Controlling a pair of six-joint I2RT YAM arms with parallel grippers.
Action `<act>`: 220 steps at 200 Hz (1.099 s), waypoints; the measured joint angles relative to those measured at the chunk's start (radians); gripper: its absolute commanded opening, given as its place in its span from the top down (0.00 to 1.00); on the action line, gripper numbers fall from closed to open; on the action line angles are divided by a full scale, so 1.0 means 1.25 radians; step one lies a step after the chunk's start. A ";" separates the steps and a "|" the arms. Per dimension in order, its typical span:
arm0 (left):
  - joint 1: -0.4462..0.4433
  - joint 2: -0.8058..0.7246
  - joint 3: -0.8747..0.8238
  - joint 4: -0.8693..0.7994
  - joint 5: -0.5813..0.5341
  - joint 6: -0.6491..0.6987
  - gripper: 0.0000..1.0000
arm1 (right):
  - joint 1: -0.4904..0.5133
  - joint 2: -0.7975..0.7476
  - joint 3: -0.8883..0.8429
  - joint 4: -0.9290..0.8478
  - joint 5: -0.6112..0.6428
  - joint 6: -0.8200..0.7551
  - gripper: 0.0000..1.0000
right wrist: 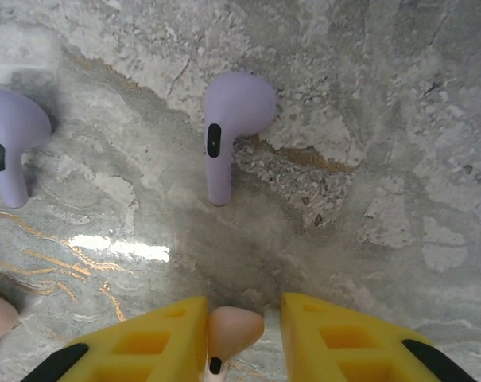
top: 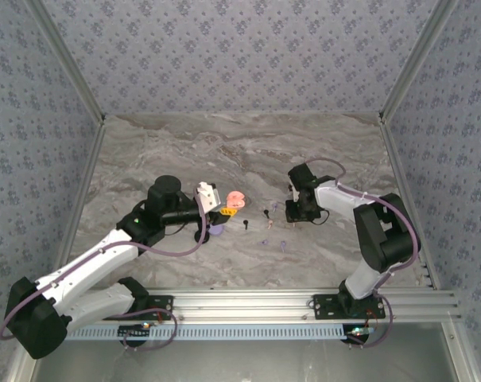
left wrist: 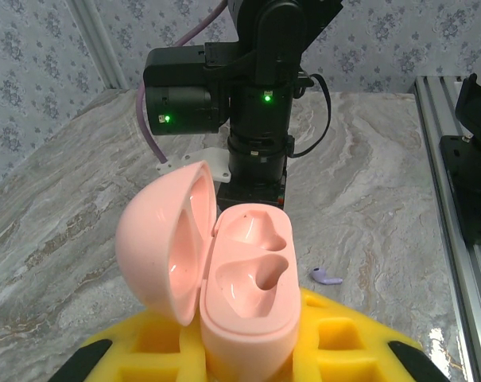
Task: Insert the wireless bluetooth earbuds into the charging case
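Pale pink earbud (right wrist: 234,334) lying on marble table (right wrist: 383,159), bracketed by right gripper (right wrist: 242,317); real grip or not, cannot tell. Lavender earbud (right wrist: 228,119) just ahead, second lavender earbud (right wrist: 13,131) off left. Pink charging case (left wrist: 248,294), lid open, clamped in left gripper (left wrist: 248,350).

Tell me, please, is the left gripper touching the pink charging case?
Touching. The left wrist view shows the open pink charging case wedged between the yellow fingers of the left gripper, with no gap on either side.
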 measured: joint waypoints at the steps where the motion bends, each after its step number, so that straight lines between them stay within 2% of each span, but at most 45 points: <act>1: 0.000 0.000 0.000 0.000 0.000 0.000 0.80 | 0.000 0.000 0.000 0.000 0.000 0.000 0.71; 36: 0.000 0.000 0.000 0.000 0.000 0.000 0.80 | -0.002 0.000 0.000 0.000 0.000 0.003 0.77; 89: 0.000 0.000 -0.004 0.017 -0.001 -0.010 0.82 | 0.001 -0.028 -0.005 -0.004 -0.009 0.003 0.77; 113: 0.000 0.008 -0.016 0.062 -0.006 -0.039 0.84 | 0.011 -0.125 -0.013 -0.004 -0.013 0.003 0.77; 141: 0.000 0.046 -0.023 0.108 -0.021 -0.071 0.85 | 0.033 -0.300 -0.016 0.022 -0.017 0.010 0.77; 173: -0.001 0.086 -0.023 0.146 -0.034 -0.100 0.85 | 0.088 -0.477 -0.013 0.092 -0.027 0.036 0.77; 220: -0.005 0.121 -0.023 0.181 -0.040 -0.126 0.86 | 0.237 -0.529 0.000 0.210 -0.004 0.062 0.77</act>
